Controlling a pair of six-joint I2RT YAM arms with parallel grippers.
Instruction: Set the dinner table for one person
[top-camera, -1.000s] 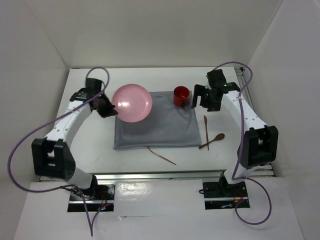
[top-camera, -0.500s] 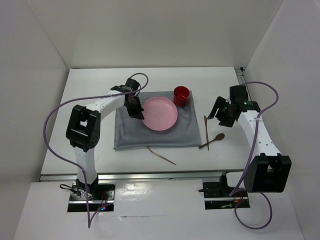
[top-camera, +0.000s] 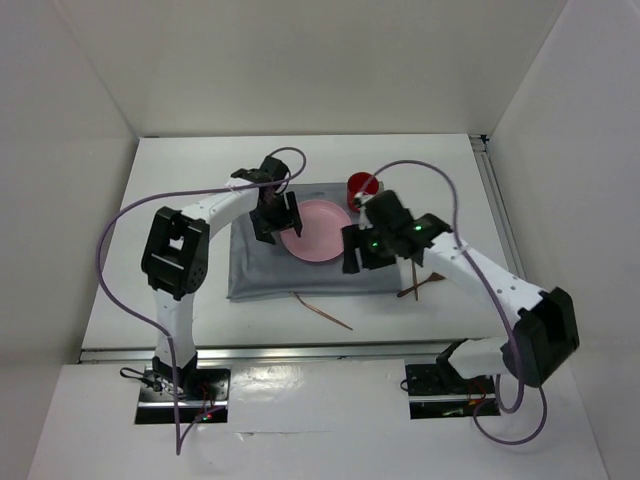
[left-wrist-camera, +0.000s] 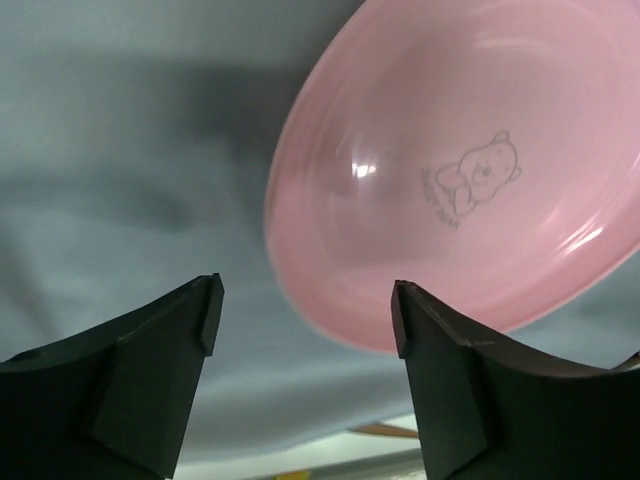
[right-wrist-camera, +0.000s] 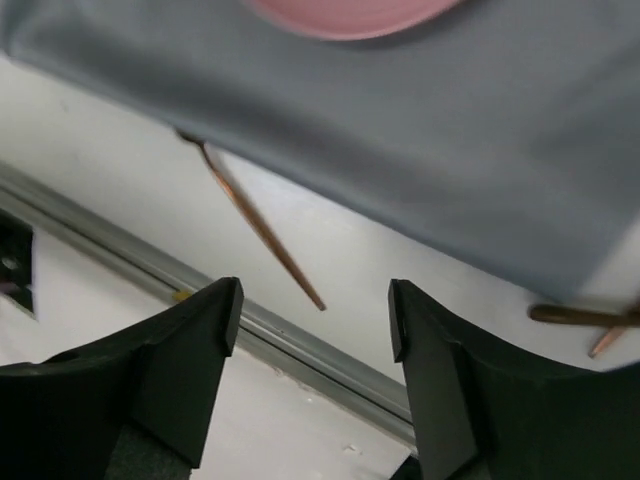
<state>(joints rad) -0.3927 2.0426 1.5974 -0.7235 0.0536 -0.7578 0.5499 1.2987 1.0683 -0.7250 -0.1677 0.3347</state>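
Pink plate (top-camera: 318, 228) (left-wrist-camera: 470, 170) is now down flat on the grey cloth (top-camera: 300, 275), towards its far middle. A second ago it was tilted up in the air at the cloth's left edge, carried by the left gripper (top-camera: 278, 225) (left-wrist-camera: 305, 300). That gripper has let go. Its jaws stand wide apart with nothing between them, just beside the plate's left rim, and the wrist view shows the rim clear of both fingers. So I judge the plate step done.

The right arm has swung a long way. It was at the red cup (top-camera: 361, 186), then out over the bare tabletop (top-camera: 180, 180) on the right, and it now reaches in over the cloth's near right part, close to the plate's near rim. The right gripper (top-camera: 355, 255) (right-wrist-camera: 315, 300) is wide open and empty. Its camera looks down on the cloth's near edge and the thin brown stick (top-camera: 322, 309) (right-wrist-camera: 260, 225) that pokes out from it onto the white surface.

The tabletop lies under everything, with the cloth at its centre and the cup on the cloth's far right corner. The wooden spoon (top-camera: 430, 278) lies off the cloth to the right. It looks likely the utensils are next, and the stick seems the nearest target.
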